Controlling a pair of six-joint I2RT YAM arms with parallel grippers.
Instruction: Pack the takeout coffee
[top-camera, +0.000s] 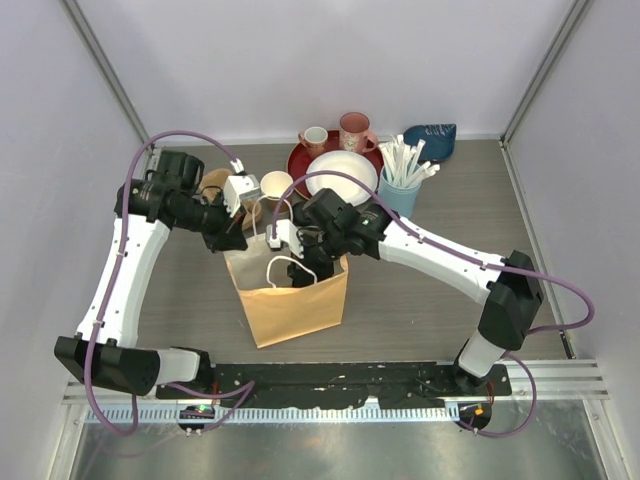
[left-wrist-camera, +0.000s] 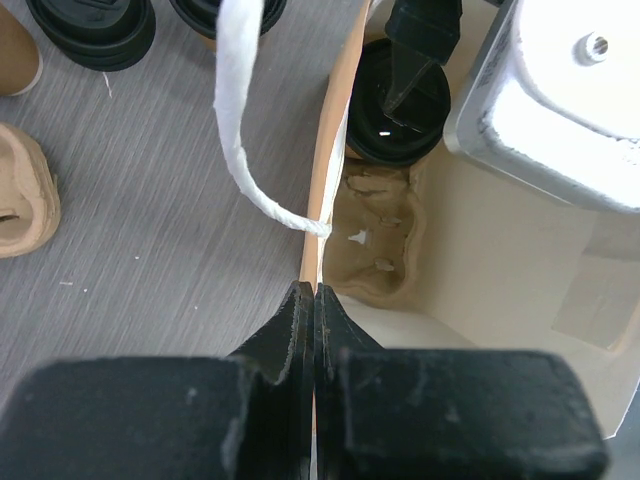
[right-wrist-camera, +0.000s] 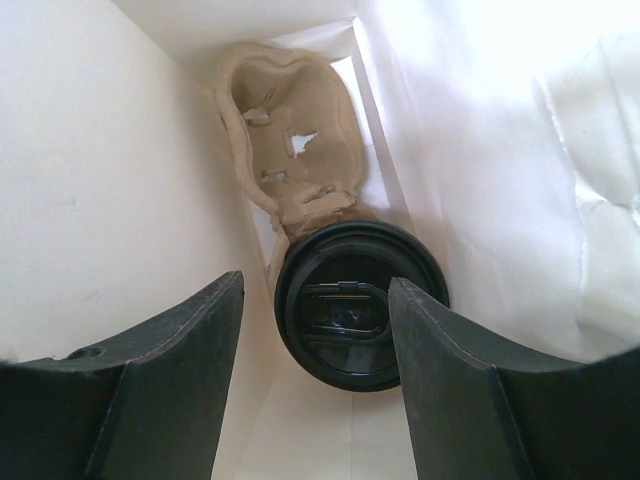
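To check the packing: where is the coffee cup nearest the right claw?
In the right wrist view, the coffee cup sits inside the paper bag, at one end of the pulp carrier, just beyond the open right claw.

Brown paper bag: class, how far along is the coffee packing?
Done: one black-lidded paper cup sits in the moulded pulp carrier inside the brown paper bag. In hand: left gripper pinches the bag rim; right gripper open above that cup. Left: two more lidded cups on the table.
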